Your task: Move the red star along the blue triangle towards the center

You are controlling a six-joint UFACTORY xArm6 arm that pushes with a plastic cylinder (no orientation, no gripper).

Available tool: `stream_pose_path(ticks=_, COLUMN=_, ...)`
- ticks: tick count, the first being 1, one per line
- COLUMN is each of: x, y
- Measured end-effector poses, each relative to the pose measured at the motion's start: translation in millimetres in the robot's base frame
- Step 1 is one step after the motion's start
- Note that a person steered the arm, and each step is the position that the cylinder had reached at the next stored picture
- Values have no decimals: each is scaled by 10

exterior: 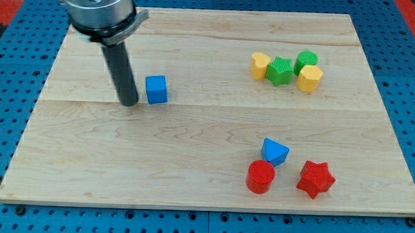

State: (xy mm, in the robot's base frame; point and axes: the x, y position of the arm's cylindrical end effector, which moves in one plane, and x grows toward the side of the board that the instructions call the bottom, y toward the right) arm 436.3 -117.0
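Note:
The red star (315,178) lies near the view's bottom right of the wooden board (192,150). The blue triangle (275,151) sits just up and left of it, a small gap apart. A red cylinder (261,176) stands right below the triangle, close to it or touching. My tip (129,102) rests on the board in the view's upper left, far from the star and triangle. It is just left of a blue cube (156,89), very close to it.
A cluster sits at the view's upper right: a yellow heart-like block (260,65), a green star (280,70), a green cylinder (306,60) and a yellow hexagon-like block (309,78). Blue pegboard surrounds the board.

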Motion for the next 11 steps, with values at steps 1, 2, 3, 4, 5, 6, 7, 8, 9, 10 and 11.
stream_pose_path(ticks=1, x=-47, y=702)
stream_pose_path(ticks=2, x=313, y=1025)
stream_pose_path(ticks=3, x=295, y=2229)
stream_pose_path(ticks=4, x=623, y=3241)
stream_pose_path(ticks=5, x=1579, y=3657)
stream_pose_path(ticks=6, x=1667, y=3211)
stream_pose_path(ticks=7, x=1285, y=2301)
stream_pose_path(ticks=8, x=752, y=1251)
stream_pose_path(ticks=9, x=428, y=922)
stream_pose_path(ticks=10, x=409, y=877)
stream_pose_path(ticks=11, x=625, y=809)
